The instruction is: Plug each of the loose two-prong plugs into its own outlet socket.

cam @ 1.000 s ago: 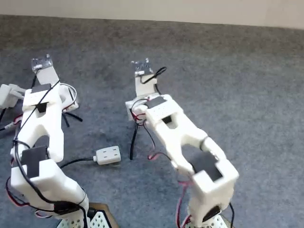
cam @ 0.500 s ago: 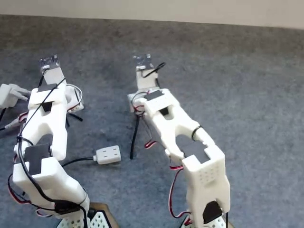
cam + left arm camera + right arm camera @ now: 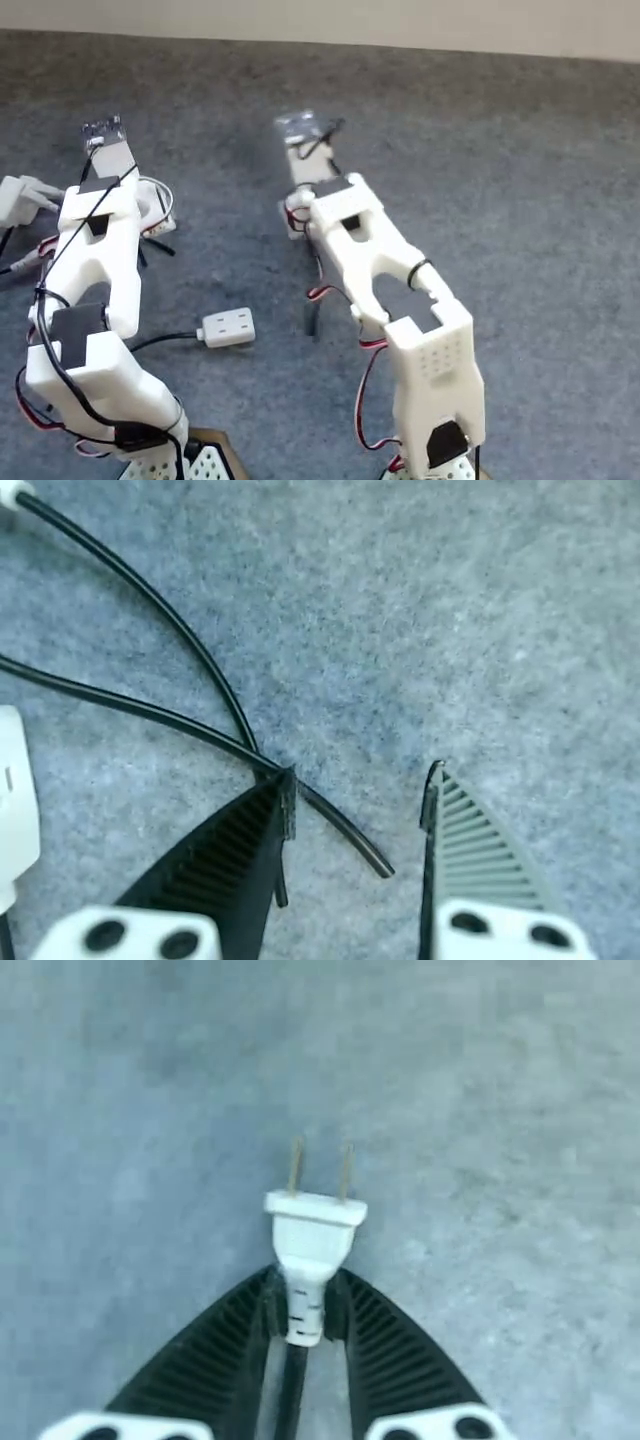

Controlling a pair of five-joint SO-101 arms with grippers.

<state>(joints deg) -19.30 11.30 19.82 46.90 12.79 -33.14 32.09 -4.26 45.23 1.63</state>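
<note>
1. Plug [image 3: 310, 1230], white, is clamped in the right gripper [image 3: 305, 1285], prongs pointing ahead of it.
2. Left gripper [image 3: 360, 800] gapes over black cables [image 3: 200, 660].
3. Outlet socket [image 3: 228, 326] lies well behind both grippers.

Two robot arms: left arm [image 3: 95, 262], right arm [image 3: 350, 235]. One two-prong plug [image 3: 308, 1230]. One outlet block [image 3: 227, 326] at lower centre, and another white piece [image 3: 15, 198] at the left edge. Two black cords [image 3: 150, 600].

The left wrist view's edge cuts off a white plastic block [image 3: 14, 800]; I can't tell plug from socket.
</note>
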